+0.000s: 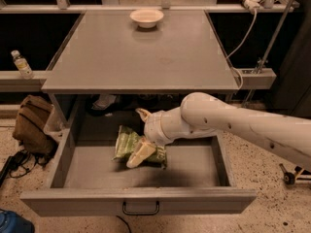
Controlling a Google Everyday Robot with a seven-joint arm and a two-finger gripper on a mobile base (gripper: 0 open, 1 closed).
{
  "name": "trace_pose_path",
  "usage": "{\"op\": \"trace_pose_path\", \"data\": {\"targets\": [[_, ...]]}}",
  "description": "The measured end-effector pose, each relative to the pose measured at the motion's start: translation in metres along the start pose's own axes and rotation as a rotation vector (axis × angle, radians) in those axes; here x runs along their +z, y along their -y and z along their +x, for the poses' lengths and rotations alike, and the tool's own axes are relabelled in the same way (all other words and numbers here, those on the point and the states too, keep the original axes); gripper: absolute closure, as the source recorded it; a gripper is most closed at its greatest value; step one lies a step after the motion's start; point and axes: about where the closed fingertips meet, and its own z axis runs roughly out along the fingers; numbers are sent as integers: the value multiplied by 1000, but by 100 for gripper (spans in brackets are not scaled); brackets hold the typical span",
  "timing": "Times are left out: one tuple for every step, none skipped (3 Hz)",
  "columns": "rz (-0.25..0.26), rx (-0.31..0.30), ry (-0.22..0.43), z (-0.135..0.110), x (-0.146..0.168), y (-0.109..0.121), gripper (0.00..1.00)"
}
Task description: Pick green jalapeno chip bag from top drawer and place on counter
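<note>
Gripper [140, 136] in top drawer [141, 200], jaws spread over green jalapeno chip bag [125, 141].

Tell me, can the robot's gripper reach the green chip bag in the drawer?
Probably yes. The top drawer is pulled open, nothing covers the green jalapeno chip bag, and the gripper hangs right over it.
</note>
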Motion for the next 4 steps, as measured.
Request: {"op": "trace_pose_path", "data": {"targets": [[11, 44, 2, 37, 9, 7, 0], [12, 65, -1, 57, 14, 4, 0], [-16, 63, 0, 64, 27, 0, 18], [-17, 63, 0, 64, 28, 0, 42]]}}
